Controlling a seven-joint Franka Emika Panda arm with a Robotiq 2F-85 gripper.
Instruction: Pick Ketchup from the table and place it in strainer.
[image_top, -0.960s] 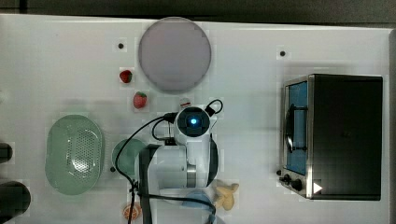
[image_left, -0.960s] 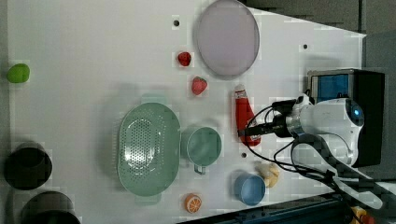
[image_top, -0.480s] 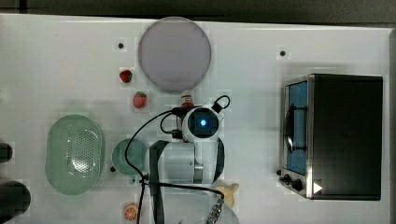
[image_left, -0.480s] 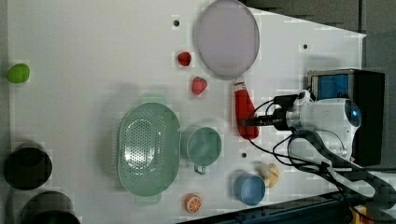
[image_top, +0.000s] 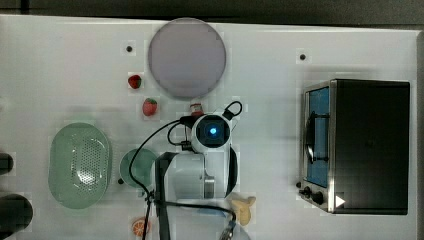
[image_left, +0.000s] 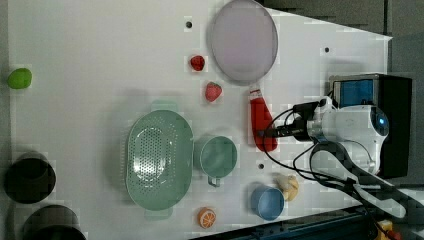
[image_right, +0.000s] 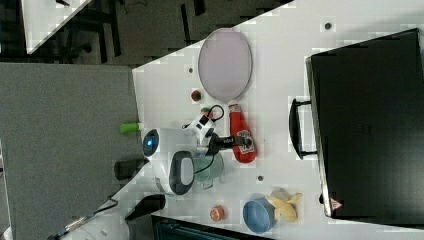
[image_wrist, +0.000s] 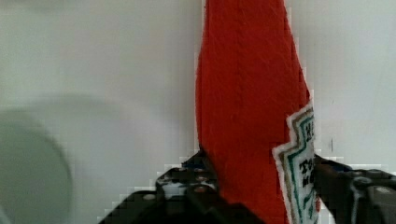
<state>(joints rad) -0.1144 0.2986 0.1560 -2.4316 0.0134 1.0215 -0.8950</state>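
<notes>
In the top view, my white arm hid nearly all of the small red soft Ketchup bottle with the white cap (image_top: 196, 108); just its cap end poked out below the round lilac plate (image_top: 186, 57). The pale mint-green perforated oval strainer (image_top: 79, 165) sat well apart at the top view's left, with nothing in it, so I judged the placing not yet done.

The left view laid the bottle out whole, flat on the white surface (image_left: 100, 60), cap toward the plate, with my pincer (image_left: 270, 134) at its fat end. The round teal-green bowl (image_left: 218, 156) lay between it and the strainer.

The right view gave what the others lacked: the white-and-dark label facing up and my pincer (image_right: 239, 141) reaching across the body at that label. Lifted or still lying, I could not tell there.

The wrist view showed the grip itself: a dark finger (image_wrist: 184, 184) sat against one flank of the red body and the other against the label side, so the jaws stood partly open and bracketing the bottle; whether they pinched firmly I could not tell. The lift, carry and drop remained.
</notes>
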